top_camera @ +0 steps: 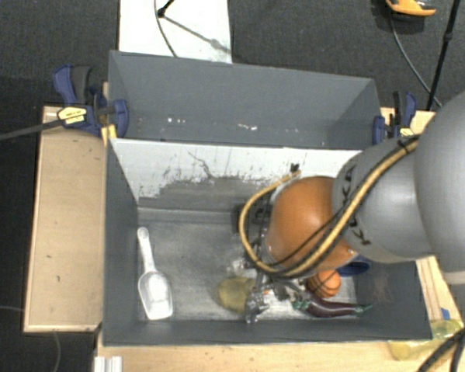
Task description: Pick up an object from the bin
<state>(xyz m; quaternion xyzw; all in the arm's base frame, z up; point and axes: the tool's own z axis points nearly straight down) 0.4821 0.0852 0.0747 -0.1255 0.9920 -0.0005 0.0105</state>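
Grey metal bin [198, 257] with a scuffed floor, dark carpet [38, 31] around it. Low centre of frame: gripper [256, 303] down at bin floor, just right of roundish olive lump [230, 294]; can't tell how wide it's set. Lump has no clear long axis. Dark purple aubergine-shaped thing [333, 308] at lower right lies left-right. Orange ball [329, 283] just above. White scoop [151, 282] lower left, handle pointing up-frame.

Dark carpet floor [46, 31]; black cables [445, 52] across it.
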